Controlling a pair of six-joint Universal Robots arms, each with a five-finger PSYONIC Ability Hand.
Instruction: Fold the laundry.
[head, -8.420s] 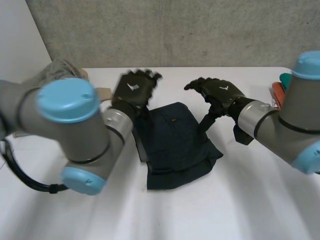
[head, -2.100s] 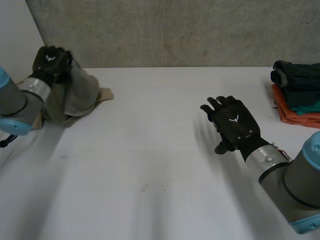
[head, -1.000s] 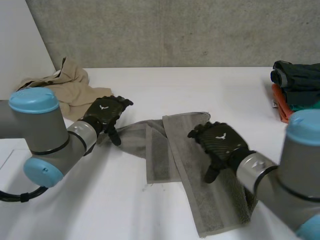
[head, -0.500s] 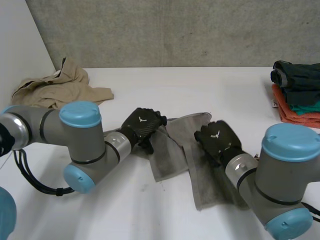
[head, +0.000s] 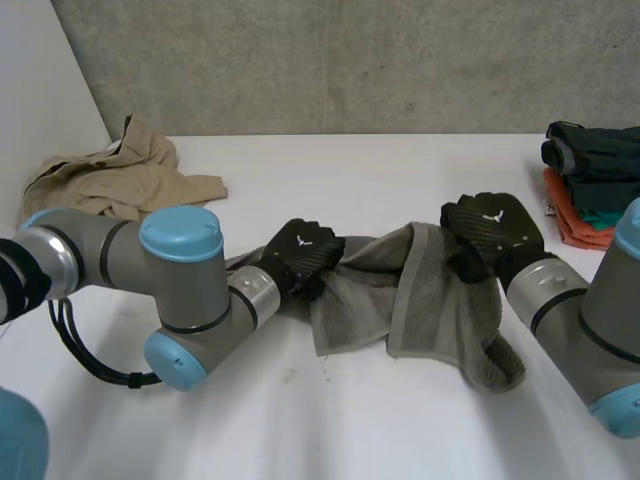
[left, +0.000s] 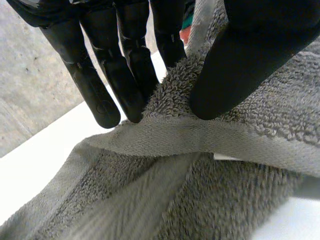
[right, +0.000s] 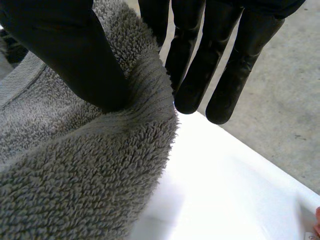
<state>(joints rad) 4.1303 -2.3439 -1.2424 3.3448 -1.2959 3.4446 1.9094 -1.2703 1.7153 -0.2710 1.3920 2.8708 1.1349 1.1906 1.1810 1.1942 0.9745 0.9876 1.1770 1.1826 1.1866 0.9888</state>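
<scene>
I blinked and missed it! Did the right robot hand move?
Yes. The right robot hand, pinching the grey towel, moved toward the folded clothes stack.

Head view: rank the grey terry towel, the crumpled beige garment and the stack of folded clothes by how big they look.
1. Grey terry towel: largest, though nearest the camera.
2. Crumpled beige garment: farther back, so the gap is unsure.
3. Stack of folded clothes: smallest, partly cut off at the view's edge.

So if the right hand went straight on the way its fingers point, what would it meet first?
Beyond the grey terry towel pinched in the right hand, the way looks free: bare white table, then the grey concrete wall. Depth is unclear; the fingertips may graze the table first.
</scene>
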